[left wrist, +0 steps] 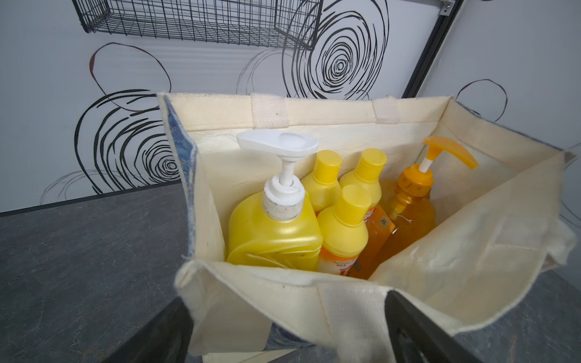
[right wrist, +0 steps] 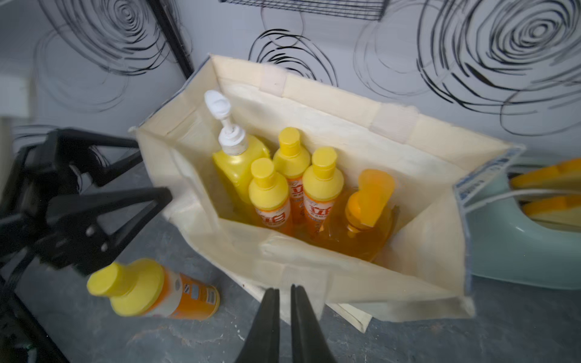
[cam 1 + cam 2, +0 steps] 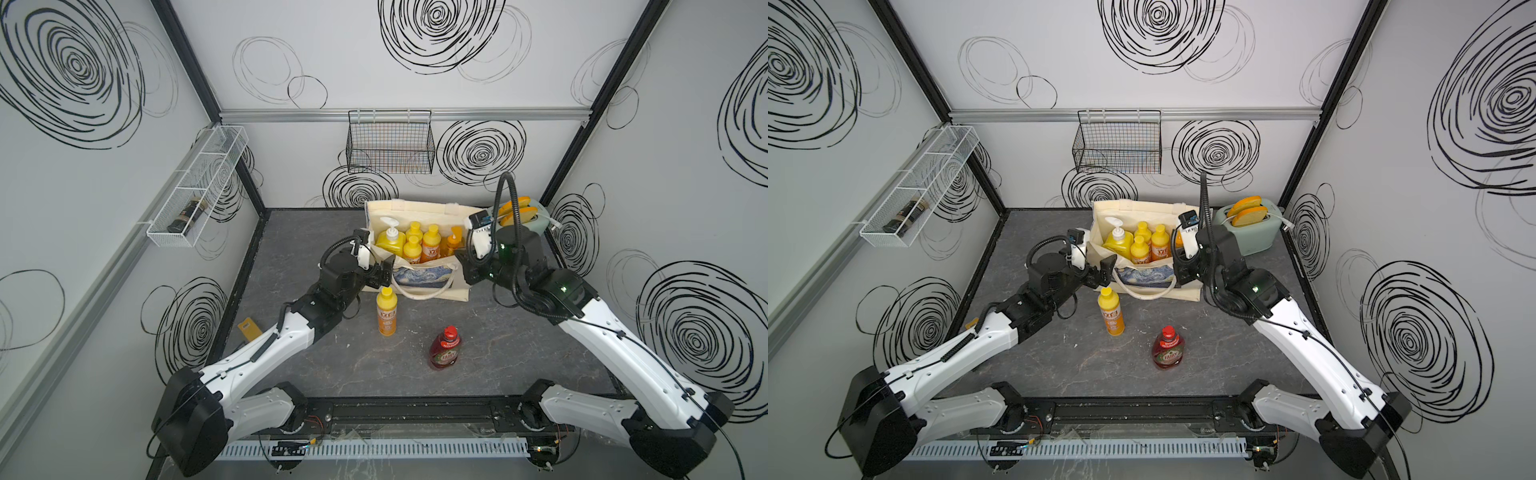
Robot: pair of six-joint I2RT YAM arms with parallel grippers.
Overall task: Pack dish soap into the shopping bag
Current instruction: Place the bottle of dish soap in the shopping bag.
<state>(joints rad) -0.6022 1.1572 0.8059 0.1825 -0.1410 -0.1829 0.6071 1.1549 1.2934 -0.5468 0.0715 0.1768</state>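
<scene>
The cream shopping bag (image 3: pixel 415 206) (image 1: pixel 330 116) (image 2: pixel 330 97) stands open at the back of the table. Inside it stand a yellow white-pump bottle (image 3: pixel 390 239), three small yellow bottles (image 2: pixel 322 185) and a clear orange pump bottle (image 1: pixel 408 201). In front of the bag, another small yellow bottle (image 3: pixel 386 311) (image 2: pixel 151 289) and a red Fairy bottle (image 3: pixel 445 349) stand on the table. My left gripper (image 3: pixel 384 272) (image 1: pixel 289 330) is open, its jaws straddling the bag's near rim at the left corner. My right gripper (image 3: pixel 464 266) (image 2: pixel 285 290) is shut, tips at the bag's front wall; I cannot tell whether fabric is pinched.
A mint toaster (image 3: pixel 523 216) with bread slices stands right beside the bag at the back right. A black wire basket (image 3: pixel 390 145) hangs on the back wall, and a white wire shelf (image 3: pixel 199 187) is on the left wall. A small yellow object (image 3: pixel 248 328) lies at the table's left edge.
</scene>
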